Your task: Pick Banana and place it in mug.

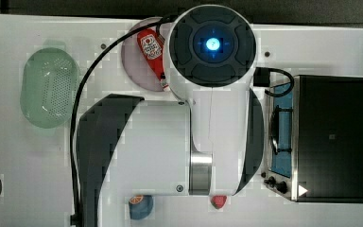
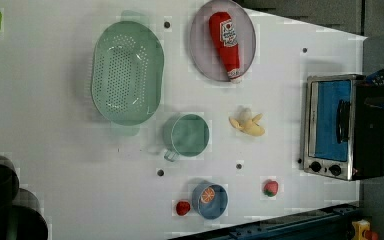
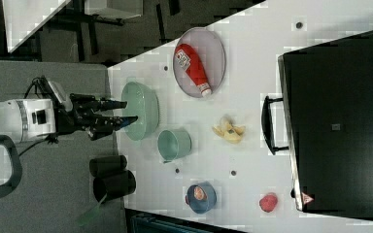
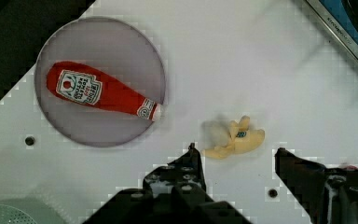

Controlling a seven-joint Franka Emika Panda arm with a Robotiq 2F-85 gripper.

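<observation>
Claw [image 4: 235, 161] hangs above the tabletop [image 2: 55, 150] with jaws spread wide and nothing between them; in the wrist view the banana [image 4: 235, 140] lies just past the fingertips, roughly centred on the gap. Taking the mug [image 2: 186, 135] as landmark, in the left view the banana [image 2: 248, 123] lies well apart on the left view's right of the mug, between it and the toaster oven [image 2: 342, 125], with the ketchup bottle [image 2: 226, 42] on its plate [image 2: 200, 50] farther off. Its long axis looks to run roughly across the jaw gap, so my judgement is a wrist turn is needed before a straight descent.
</observation>
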